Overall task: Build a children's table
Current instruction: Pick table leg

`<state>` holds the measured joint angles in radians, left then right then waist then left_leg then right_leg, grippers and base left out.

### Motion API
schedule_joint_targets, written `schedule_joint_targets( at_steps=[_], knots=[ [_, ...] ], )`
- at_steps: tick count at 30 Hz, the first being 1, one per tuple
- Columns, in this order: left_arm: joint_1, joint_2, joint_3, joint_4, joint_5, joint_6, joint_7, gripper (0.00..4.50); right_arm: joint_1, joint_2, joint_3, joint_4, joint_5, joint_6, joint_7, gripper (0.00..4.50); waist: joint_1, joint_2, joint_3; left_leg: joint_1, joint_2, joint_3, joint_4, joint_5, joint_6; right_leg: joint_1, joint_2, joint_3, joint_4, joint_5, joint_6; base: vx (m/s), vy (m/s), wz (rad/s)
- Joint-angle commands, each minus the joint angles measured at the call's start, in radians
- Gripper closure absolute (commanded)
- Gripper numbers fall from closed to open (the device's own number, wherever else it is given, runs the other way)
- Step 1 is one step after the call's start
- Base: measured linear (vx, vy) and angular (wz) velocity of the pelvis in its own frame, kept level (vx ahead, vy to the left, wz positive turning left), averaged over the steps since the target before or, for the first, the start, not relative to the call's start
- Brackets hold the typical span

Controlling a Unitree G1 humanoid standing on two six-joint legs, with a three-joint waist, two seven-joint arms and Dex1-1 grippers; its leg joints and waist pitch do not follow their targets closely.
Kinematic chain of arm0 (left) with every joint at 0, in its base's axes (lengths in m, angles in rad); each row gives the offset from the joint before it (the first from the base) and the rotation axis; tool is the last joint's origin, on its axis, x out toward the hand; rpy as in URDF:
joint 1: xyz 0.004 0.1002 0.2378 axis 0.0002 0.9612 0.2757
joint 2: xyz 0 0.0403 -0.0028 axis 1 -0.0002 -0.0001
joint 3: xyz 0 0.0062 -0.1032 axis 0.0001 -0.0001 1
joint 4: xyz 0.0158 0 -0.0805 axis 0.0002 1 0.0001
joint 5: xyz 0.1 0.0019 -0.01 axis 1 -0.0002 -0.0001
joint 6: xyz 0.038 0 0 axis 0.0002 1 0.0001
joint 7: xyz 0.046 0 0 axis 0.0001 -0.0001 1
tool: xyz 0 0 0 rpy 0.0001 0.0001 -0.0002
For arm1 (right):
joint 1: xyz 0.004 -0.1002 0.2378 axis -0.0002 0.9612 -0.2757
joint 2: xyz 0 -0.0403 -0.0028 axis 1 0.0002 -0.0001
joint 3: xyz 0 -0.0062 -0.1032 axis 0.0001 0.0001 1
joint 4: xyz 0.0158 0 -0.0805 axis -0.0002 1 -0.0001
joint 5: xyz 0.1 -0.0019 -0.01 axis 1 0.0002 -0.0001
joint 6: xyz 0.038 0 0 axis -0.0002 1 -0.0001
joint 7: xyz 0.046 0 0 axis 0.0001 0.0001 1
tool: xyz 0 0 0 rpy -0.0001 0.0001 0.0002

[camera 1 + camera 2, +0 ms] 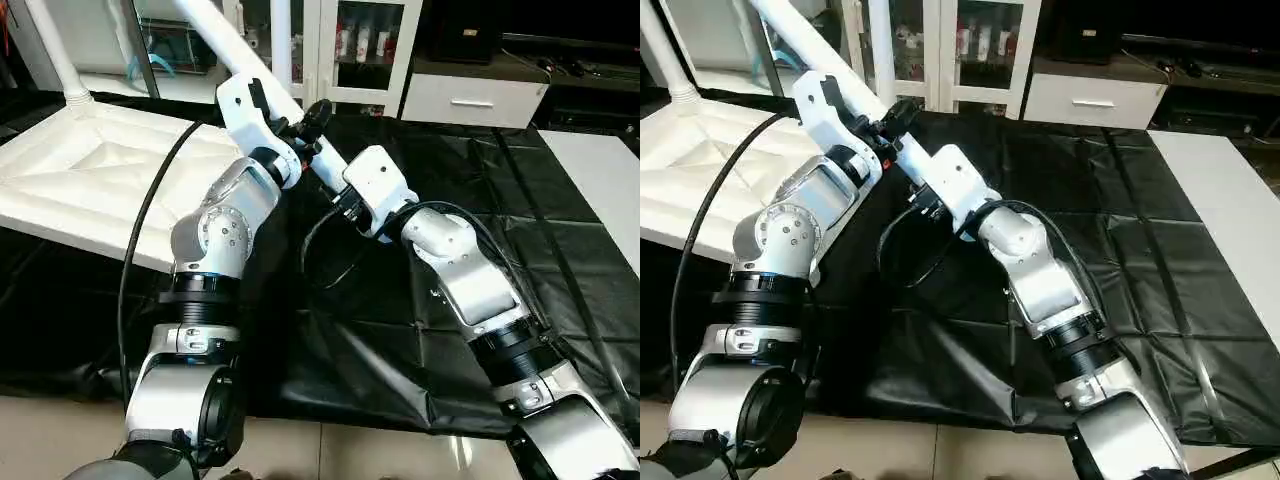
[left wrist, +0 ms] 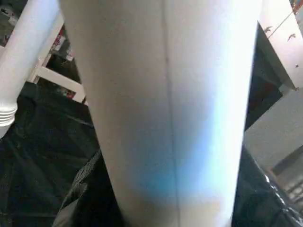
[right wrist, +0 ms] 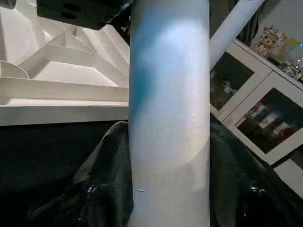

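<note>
Leg [image 1: 215, 25]: smooth white tube, slanted, both grippers clamped on it.
Top [image 1: 90, 180]: white plastic, ribbed underside up.
Cloth [image 1: 480, 250]: black, crinkly.
L gripper [image 1: 290, 125]: gripping leg.
R gripper [image 1: 330, 170]: gripping leg.

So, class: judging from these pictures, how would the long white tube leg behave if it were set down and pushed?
The tube leg looks smooth and round, so it would probably roll. It stays straight while held near one end, so it is likely stiff. Being plastic tubing, it seems fairly light.
</note>
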<state>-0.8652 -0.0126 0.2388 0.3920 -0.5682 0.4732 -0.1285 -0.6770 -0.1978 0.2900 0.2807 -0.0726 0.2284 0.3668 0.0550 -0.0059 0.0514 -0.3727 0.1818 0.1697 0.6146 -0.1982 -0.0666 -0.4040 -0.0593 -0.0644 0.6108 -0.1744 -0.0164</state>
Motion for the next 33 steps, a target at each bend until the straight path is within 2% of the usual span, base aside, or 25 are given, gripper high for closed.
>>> schedule_joint_targets(
  at_steps=[1, 3, 4, 5, 6, 7, 8, 9, 11, 12, 16, 18, 20, 22, 25, 30, 32, 33],
  knots=[
    [0.007, 0.022, 0.04, 0.018, 0.013, -0.013, 0.015, 2.37, -0.027, -0.013, -0.063, -0.012, 0.002, -0.029, -0.045, 2.66, -0.002, 0.004, -0.069, 0.013, 0.04, -0.011, -0.07, -0.132, 0.033, 0.062, -0.074, 0.05, -0.061, -0.094, -0.231, 0.0, 0.0, 0.0],
    [0.008, 0.02, 0.039, 0.012, 0.005, -0.013, 0.001, 2.45, -0.03, -0.012, -0.065, -0.006, 0.003, -0.05, -0.038, 2.66, -0.002, 0.003, -0.068, 0.013, 0.04, -0.011, -0.071, -0.137, 0.03, 0.061, -0.074, 0.051, -0.063, -0.105, -0.229, 0.0, 0.0, 0.0],
    [0.008, 0.025, 0.034, 0.004, 0.002, -0.011, -0.017, 2.45, -0.028, -0.003, -0.082, -0.017, 0.046, -0.06, -0.002, 2.1, -0.002, 0.006, -0.069, 0.013, 0.041, -0.011, -0.071, -0.136, 0.027, 0.061, -0.075, 0.051, -0.061, -0.102, -0.229, 0.0, 0.0, 0.0],
    [0.009, 0.028, 0.031, 0.0, 0.001, -0.01, -0.027, 2.49, -0.026, 0.003, -0.092, -0.026, 0.072, -0.058, 0.018, 1.96, -0.003, 0.004, -0.068, 0.013, 0.04, -0.01, -0.071, -0.141, 0.029, 0.061, -0.074, 0.051, -0.063, -0.104, -0.228, 0.0, 0.0, 0.0],
    [0.011, 0.035, 0.024, -0.011, -0.004, -0.001, -0.05, 2.52, -0.02, 0.021, -0.123, -0.052, 0.138, -0.03, 0.055, 1.96, -0.003, 0.004, -0.069, 0.012, 0.04, -0.011, -0.071, -0.145, 0.035, 0.063, -0.075, 0.051, -0.062, -0.1, -0.229, 0.0, 0.0, 0.0],
    [0.012, 0.04, 0.021, -0.017, -0.009, 0.006, -0.062, 2.54, -0.017, 0.032, -0.143, -0.065, 0.177, -0.013, 0.072, 1.76, -0.003, 0.005, -0.068, 0.014, 0.04, -0.01, -0.072, -0.155, 0.047, 0.063, -0.075, 0.052, -0.063, -0.101, -0.228, 0.0, 0.0, 0.0],
    [0.014, 0.053, 0.01, -0.034, -0.02, 0.025, -0.095, 2.54, -0.012, 0.036, -0.163, -0.096, 0.25, 0.042, 0.136, 1.76, -0.002, 0.006, -0.069, 0.012, 0.042, -0.013, -0.072, -0.139, 0.05, 0.063, -0.074, 0.051, -0.059, -0.087, -0.228, 0.0, 0.0, 0.0],
    [0.016, 0.062, 0.003, -0.044, -0.029, 0.041, -0.116, 2.57, -0.008, 0.029, -0.17, -0.118, 0.293, 0.081, 0.184, 1.54, 0.0, 0.007, -0.07, 0.013, 0.044, -0.014, -0.072, -0.129, 0.062, 0.065, -0.075, 0.051, -0.056, -0.067, -0.233, 0.0, 0.0, 0.0],
    [0.02, 0.087, -0.018, -0.07, -0.047, 0.081, -0.17, 2.62, 0.004, -0.018, -0.177, -0.185, 0.406, 0.2, 0.33, 1.43, 0.0, 0.007, -0.07, 0.013, 0.044, -0.014, -0.072, -0.117, 0.07, 0.066, -0.074, 0.05, -0.054, -0.049, -0.242, 0.0, 0.0, 0.0],
    [0.021, 0.093, -0.022, -0.076, -0.051, 0.09, -0.18, 2.62, 0.006, -0.033, -0.177, -0.201, 0.433, 0.231, 0.365, 1.43, 0.004, 0.005, -0.07, 0.014, 0.046, -0.015, -0.071, -0.107, 0.084, 0.069, -0.074, 0.05, -0.051, -0.033, -0.249, 0.0, 0.0, 0.0],
    [0.041, 0.149, -0.076, -0.129, -0.082, 0.164, -0.308, 2.64, -0.002, -0.138, -0.2, -0.247, 0.561, 0.384, 0.515, 1.1, 0.012, 0.004, -0.069, 0.016, 0.047, -0.012, -0.07, -0.117, 0.072, 0.065, -0.079, 0.051, -0.057, -0.092, -0.253, 0.0, 0.0, 0.0],
    [0.053, 0.18, -0.106, -0.17, -0.114, 0.21, -0.392, 2.64, -0.022, -0.193, -0.215, -0.228, 0.588, 0.445, 0.571, 1.1, 0.013, 0.005, -0.066, 0.015, 0.048, -0.011, -0.072, -0.117, 0.05, 0.061, -0.078, 0.051, -0.059, -0.119, -0.249, 0.0, 0.0, 0.0],
    [0.058, 0.201, -0.127, -0.195, -0.132, 0.24, -0.45, 2.64, -0.031, -0.231, -0.224, -0.228, 0.616, 0.494, 0.613, 1.1, 0.013, 0.003, -0.066, 0.013, 0.045, -0.01, -0.071, -0.122, 0.041, 0.063, -0.078, 0.051, -0.059, -0.131, -0.245, 0.0, 0.0, 0.0],
    [0.06, 0.216, -0.141, -0.212, -0.141, 0.264, -0.492, 2.65, -0.037, -0.257, -0.229, -0.237, 0.646, 0.542, 0.642, 1.1, 0.013, 0.002, -0.065, 0.012, 0.043, -0.011, -0.071, -0.115, 0.04, 0.064, -0.077, 0.051, -0.06, -0.139, -0.24, 0.0, 0.0, 0.0],
    [0.063, 0.235, -0.161, -0.24, -0.168, 0.298, -0.553, 2.65, -0.049, -0.282, -0.225, -0.232, 0.652, 0.569, 0.664, 1.1, 0.011, 0.001, -0.066, 0.009, 0.043, -0.011, -0.07, -0.109, 0.036, 0.065, -0.079, 0.05, -0.06, -0.153, -0.237, 0.0, 0.0, 0.0],
    [0.063, 0.258, -0.189, -0.279, -0.215, 0.337, -0.664, 2.65, -0.072, -0.335, -0.2, -0.218, 0.664, 0.629, 0.71, 1.1, 0.011, -0.001, -0.066, 0.012, 0.042, -0.009, -0.068, -0.106, 0.036, 0.063, -0.076, 0.049, -0.062, -0.16, -0.244, 0.0, 0.0, 0.0],
    [0.067, 0.265, -0.193, -0.294, -0.234, 0.346, -0.711, 2.65, -0.075, -0.345, -0.196, -0.219, 0.692, 0.668, 0.742, 1.1, 0.011, 0.002, -0.066, 0.011, 0.041, -0.009, -0.067, -0.107, 0.038, 0.063, -0.076, 0.049, -0.062, -0.163, -0.243, 0.0, 0.0, 0.0],
    [0.068, 0.266, -0.194, -0.296, -0.236, 0.347, -0.717, 2.65, -0.076, -0.346, -0.196, -0.22, 0.696, 0.674, 0.746, 1.1, 0.011, 0.0, -0.066, 0.011, 0.041, -0.009, -0.067, -0.109, 0.039, 0.063, -0.076, 0.049, -0.063, -0.163, -0.241, 0.0, 0.0, 0.0]
  ],
)
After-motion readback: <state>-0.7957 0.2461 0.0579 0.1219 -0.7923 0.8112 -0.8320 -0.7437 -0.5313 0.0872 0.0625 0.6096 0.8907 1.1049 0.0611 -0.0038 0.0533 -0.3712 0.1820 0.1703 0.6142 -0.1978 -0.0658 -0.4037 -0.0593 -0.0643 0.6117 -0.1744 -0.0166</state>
